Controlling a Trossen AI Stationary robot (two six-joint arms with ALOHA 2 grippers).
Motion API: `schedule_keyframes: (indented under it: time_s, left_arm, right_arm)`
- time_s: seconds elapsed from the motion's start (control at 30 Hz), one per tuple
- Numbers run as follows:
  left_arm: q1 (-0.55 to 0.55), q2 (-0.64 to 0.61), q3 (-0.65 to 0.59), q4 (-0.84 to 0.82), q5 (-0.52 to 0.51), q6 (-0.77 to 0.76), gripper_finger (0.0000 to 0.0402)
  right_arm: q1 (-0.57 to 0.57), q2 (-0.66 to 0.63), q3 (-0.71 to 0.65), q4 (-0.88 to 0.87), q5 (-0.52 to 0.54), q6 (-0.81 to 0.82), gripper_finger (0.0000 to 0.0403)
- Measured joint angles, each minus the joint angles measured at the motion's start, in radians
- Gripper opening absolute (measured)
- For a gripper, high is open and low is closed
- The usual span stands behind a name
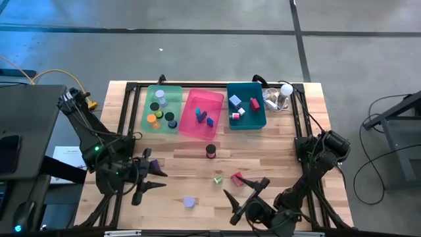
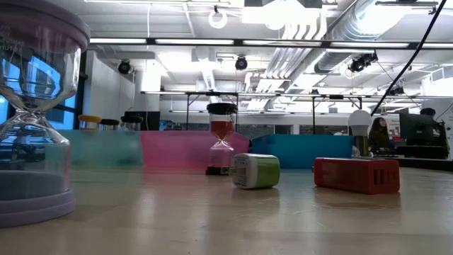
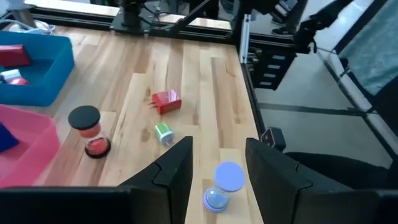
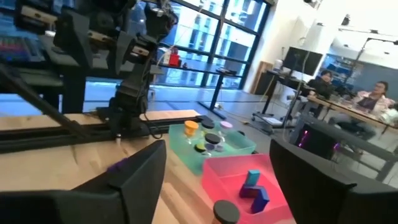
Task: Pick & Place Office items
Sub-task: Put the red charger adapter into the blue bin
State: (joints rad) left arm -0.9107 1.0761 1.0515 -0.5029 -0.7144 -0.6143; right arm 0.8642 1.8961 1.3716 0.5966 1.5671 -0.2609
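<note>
Wooden surface (image 1: 276, 151) carries three bins along its far side: green bin (image 1: 162, 108) with small sand timers inside, pink bin (image 1: 202, 113) holding blue blocks, teal bin (image 1: 246, 105) holding red, pink and blue pieces. Five items lie loose in front of them: a black-topped red timer (image 1: 210, 151) standing just before the pink bin, a green block (image 1: 218, 179) and a red block (image 1: 237, 178) near each other toward the right arm, a lavender timer (image 1: 189, 202) upright near the front edge, and a purple item by the left claw. The left claw (image 1: 154, 179) hangs released over the front left of the surface, fingers spread, the lavender timer showing between them in its wrist view. The right claw (image 1: 247, 196) hangs at the front right, also released, just beside the red block
</note>
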Motion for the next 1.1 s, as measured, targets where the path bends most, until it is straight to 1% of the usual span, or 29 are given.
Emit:
schedule_keyframes:
  time_s: [0.17,0.3,0.5,0.57,0.7,0.8,0.87,0.9,0.97,1.03,1.1]
  left_arm:
    - [-0.003,0.01,-0.001,0.0,-0.002,-0.008,0.0143]
    - [-0.003,0.032,-0.002,0.0,0.001,-0.008,0.0143]
    - [-0.003,0.061,-0.002,0.002,0.002,-0.015,0.0143]
    - [-0.003,0.067,-0.002,0.001,0.002,-0.015,0.0143]
    - [-0.002,0.067,-0.002,0.002,0.002,-0.015,0.0143]
    - [-0.002,0.067,-0.002,0.003,0.002,-0.015,0.0143]
    - [0.0,0.067,-0.002,0.002,0.002,-0.015,0.0143]
    - [0.003,0.067,-0.002,0.002,0.002,-0.015,0.0143]
    - [0.007,0.067,-0.002,0.002,0.002,-0.015,0.0143]
    - [0.008,0.067,-0.002,0.002,0.002,-0.015,0.0143]
    - [0.007,0.067,-0.002,0.002,0.002,-0.015,0.0143]
  right_arm:
    - [0.008,0.0,0.0,0.025,0.004,0.036,0.0283]
    - [0.035,0.0,0.0,0.04,0.004,0.104,0.0279]
    - [0.081,0.0,0.0,0.067,-0.011,0.149,0.0279]
    - [0.09,0.0,0.0,0.068,-0.072,0.162,0.0279]
    - [0.085,0.0,0.0,0.067,-0.26,0.155,0.0278]
    - [0.058,-0.003,0.0,0.053,-0.316,0.152,0.0274]
    - [0.04,-0.017,0.0,-0.012,-0.339,0.177,0.0273]
    - [0.028,-0.024,0.0,-0.058,-0.365,0.208,0.0272]
    - [0.011,-0.045,0.001,-0.201,-0.449,0.302,0.0272]
    - [-0.013,-0.072,0.0,-0.364,-0.566,0.463,0.0272]
    - [-0.04,-0.095,0.001,-0.53,-0.669,0.671,0.0272]
